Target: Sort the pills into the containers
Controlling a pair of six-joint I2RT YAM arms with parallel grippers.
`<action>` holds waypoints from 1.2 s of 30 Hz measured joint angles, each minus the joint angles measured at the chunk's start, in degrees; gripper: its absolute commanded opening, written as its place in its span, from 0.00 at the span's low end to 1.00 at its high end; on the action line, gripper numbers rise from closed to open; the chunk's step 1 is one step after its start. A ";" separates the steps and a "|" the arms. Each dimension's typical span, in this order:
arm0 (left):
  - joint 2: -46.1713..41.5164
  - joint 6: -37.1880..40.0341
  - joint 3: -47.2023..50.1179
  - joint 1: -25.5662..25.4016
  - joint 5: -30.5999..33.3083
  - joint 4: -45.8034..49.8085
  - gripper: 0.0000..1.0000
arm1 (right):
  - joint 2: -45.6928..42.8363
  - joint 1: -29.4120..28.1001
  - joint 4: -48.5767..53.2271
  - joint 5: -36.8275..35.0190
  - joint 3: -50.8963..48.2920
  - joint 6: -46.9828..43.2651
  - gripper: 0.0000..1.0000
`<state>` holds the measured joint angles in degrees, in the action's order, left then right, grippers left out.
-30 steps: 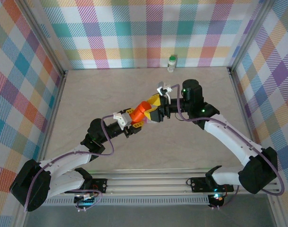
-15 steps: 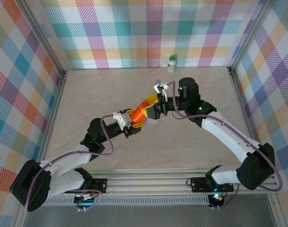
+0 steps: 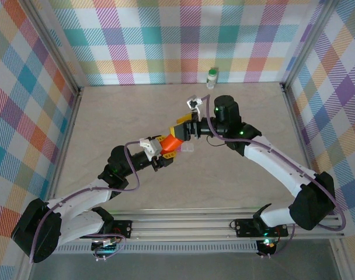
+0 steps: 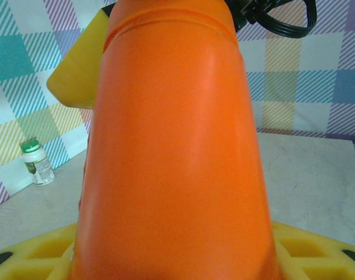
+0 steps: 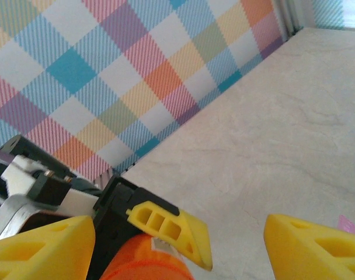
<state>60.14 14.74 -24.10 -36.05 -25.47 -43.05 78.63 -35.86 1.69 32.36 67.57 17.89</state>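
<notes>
**Orange vial** (image 3: 173, 142): held off the table (image 3: 119, 116) near the middle of the work area. It is tilted, with its free end pointing toward the right arm. In the left wrist view its body rises from between two yellow fingers (image 4: 317, 256) and takes up most of the width. A ridge line circles it near the top, and a black cable (image 4: 282, 17) loops just beyond that end.

**Left gripper** (image 3: 166, 149): clenched on the vial's lower end, with a yellow finger touching it on each side.

**Right gripper** (image 3: 184, 128): at the vial's upper end, jaws spread. In the right wrist view its two yellow fingertips (image 5: 43, 245) stand well apart. The vial sits low between them, close to the tip at the frame's left edge, with a clear gap to the other tip. It is grasping nothing. One yellow finger of the left gripper lies against the vial there.

**Pink tube** (image 3: 188, 149): lying on the table just beside the vial, on the right arm's side. It does not touch the vial.

**White bottle** (image 3: 212, 77): upright with its green cap on, at the far edge of the table against the plaid wall (image 3: 166, 35). It is well apart from both grippers. The left wrist view shows it at the foot of the wall.
</notes>
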 measured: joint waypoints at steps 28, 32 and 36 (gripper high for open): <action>-4.37 1.55 0.33 -0.17 3.74 -2.56 0.00 | -8.46 1.53 12.07 -13.35 6.29 -8.63 0.72; -3.82 1.55 0.33 -0.17 4.13 -2.29 0.00 | -10.56 1.81 12.00 -4.46 5.88 -14.62 0.67; -3.63 1.53 0.33 -0.17 4.00 -2.32 0.00 | -8.72 1.75 12.35 2.14 5.46 -18.18 0.67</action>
<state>56.51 16.27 -23.77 -36.23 -21.47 -45.36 69.91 -34.11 14.04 34.50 73.03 -0.30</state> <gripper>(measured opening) 0.537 0.674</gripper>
